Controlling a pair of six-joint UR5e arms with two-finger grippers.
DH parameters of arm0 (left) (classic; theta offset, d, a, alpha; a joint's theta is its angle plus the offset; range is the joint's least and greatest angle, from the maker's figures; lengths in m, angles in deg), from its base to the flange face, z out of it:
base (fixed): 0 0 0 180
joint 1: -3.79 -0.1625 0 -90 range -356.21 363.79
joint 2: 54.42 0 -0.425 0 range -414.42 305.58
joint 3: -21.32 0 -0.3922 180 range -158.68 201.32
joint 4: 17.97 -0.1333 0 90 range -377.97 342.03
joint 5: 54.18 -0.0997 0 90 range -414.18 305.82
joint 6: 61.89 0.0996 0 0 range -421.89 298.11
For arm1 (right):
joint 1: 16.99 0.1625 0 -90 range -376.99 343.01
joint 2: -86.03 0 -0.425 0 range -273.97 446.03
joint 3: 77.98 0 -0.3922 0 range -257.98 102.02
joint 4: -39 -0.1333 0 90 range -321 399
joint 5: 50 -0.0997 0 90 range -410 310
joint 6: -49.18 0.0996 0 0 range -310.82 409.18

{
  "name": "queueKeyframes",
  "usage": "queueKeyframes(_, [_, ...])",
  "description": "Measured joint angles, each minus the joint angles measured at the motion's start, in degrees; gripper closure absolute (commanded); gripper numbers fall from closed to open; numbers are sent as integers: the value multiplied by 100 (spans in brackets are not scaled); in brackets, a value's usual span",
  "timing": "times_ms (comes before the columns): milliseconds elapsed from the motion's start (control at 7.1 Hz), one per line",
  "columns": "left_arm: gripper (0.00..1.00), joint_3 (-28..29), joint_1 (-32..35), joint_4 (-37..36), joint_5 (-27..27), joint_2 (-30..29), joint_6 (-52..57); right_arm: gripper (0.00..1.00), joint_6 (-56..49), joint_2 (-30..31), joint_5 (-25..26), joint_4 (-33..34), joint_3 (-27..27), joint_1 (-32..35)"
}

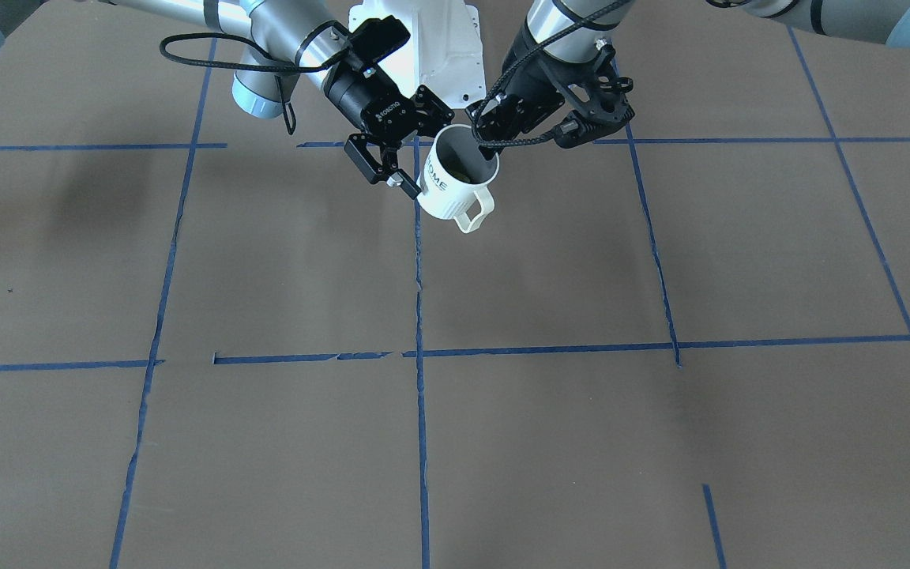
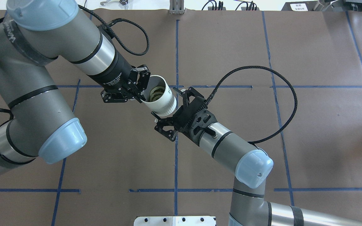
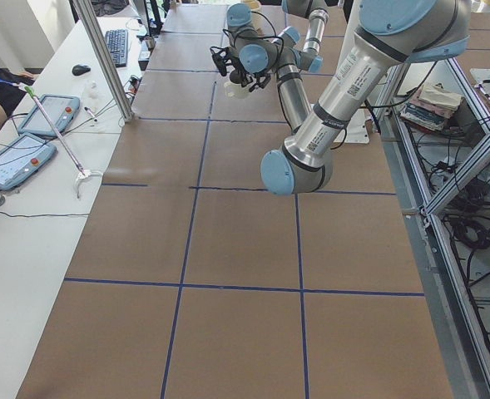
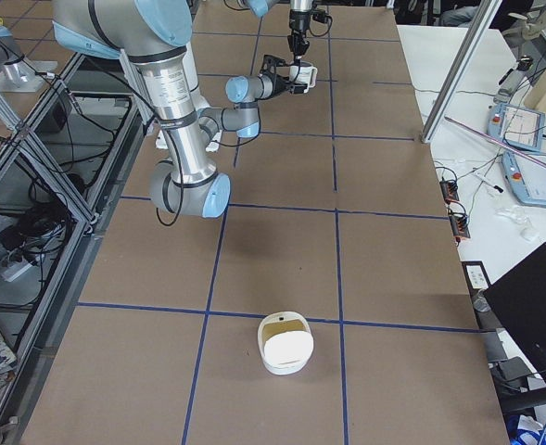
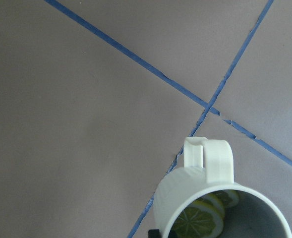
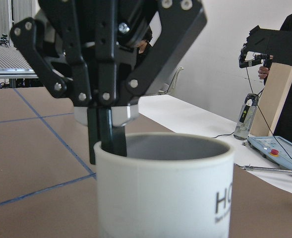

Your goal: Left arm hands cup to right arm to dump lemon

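Note:
The white ribbed cup (image 2: 163, 102) with "HOME" lettering hangs tilted above the table's middle, its handle (image 1: 475, 213) away from the robot. Lemon slices (image 5: 200, 220) lie inside it and also show in the overhead view (image 2: 156, 92). My left gripper (image 2: 140, 94) is shut on the cup's rim, one finger inside, as the right wrist view (image 6: 108, 134) shows. My right gripper (image 2: 168, 108), marked ROBOTIQ (image 1: 384, 111), is open, its fingers (image 1: 380, 170) on either side of the cup's lower body.
A white bowl-like container (image 4: 286, 345) stands on the table towards the robot's right end. The white robot base (image 1: 423, 47) is close behind the cup. An operators' table with tablets (image 3: 28, 137) runs along the far side. Blue tape lines (image 1: 419, 356) cross the brown table.

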Motion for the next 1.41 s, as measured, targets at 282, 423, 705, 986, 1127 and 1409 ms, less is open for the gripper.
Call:
queueKeyframes(282, [100,-19,-29,44,18,-13,-19,1,0,0,-3,0,3,-1])
queueKeyframes(423, [100,-27,-40,55,25,-15,-22,2,0,0,-3,0,3,-1])
queueKeyframes(705, [100,-75,-49,62,40,-16,-17,18,0,0,2,-6,2,1])
queueKeyframes(986, [0,-138,-79,66,51,-15,52,79,1,0,2,-8,-4,-6])
queueKeyframes(1127, [0,-158,-87,74,51,0,304,81,4,0,-6,-9,-5,-9])
queueKeyframes(1409, [0,-333,-22,49,51,80,937,85,4,14,-19,-1,3,-17])
